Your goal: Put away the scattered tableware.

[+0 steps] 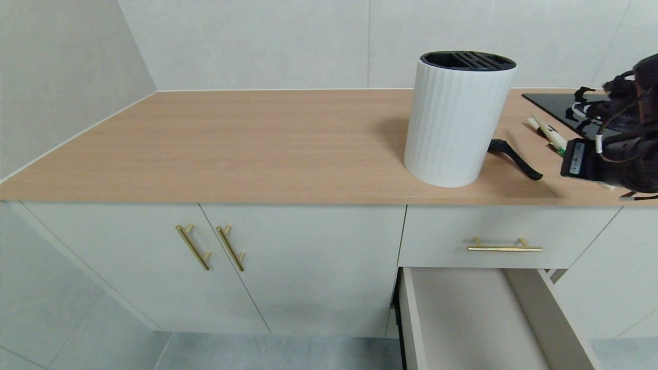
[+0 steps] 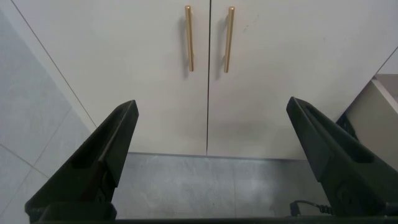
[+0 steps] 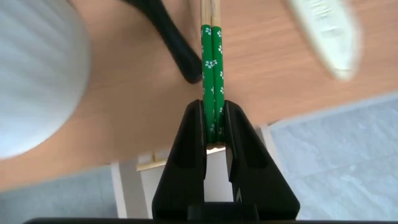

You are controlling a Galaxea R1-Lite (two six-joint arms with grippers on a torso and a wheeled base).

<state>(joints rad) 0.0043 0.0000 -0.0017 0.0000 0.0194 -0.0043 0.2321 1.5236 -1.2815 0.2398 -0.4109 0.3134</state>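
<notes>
A pair of wooden chopsticks with green, white-flowered upper ends (image 3: 211,62) is pinched at its green end between the narrow black fingers of the right gripper (image 3: 214,118). The gripper is over the near right part of the light wooden countertop (image 1: 257,144), at its front edge. The sticks run side by side, away and to the left over the wood. Whether their far tips touch the surface cannot be told.

Just left of the chopsticks lies a black curved handle (image 1: 515,160) flat on the counter, its far end hidden behind a tall white ribbed cylindrical holder with a black slotted top (image 1: 452,123). The holder stands upright near the counter's front edge. On the chopsticks' other side lies a pale elongated object (image 3: 323,31), too blurred to identify. A black glass hob (image 1: 552,104) sits at the far right.

Below the counter, a shut drawer with a brass bar handle (image 1: 505,248) sits above an open pale lower drawer (image 1: 462,313).

The left gripper (image 2: 211,109) is down low with its fingers spread wide, holding nothing. It faces two pale cabinet doors with upright brass handles (image 2: 189,38), above a grey tiled floor (image 2: 205,186).
</notes>
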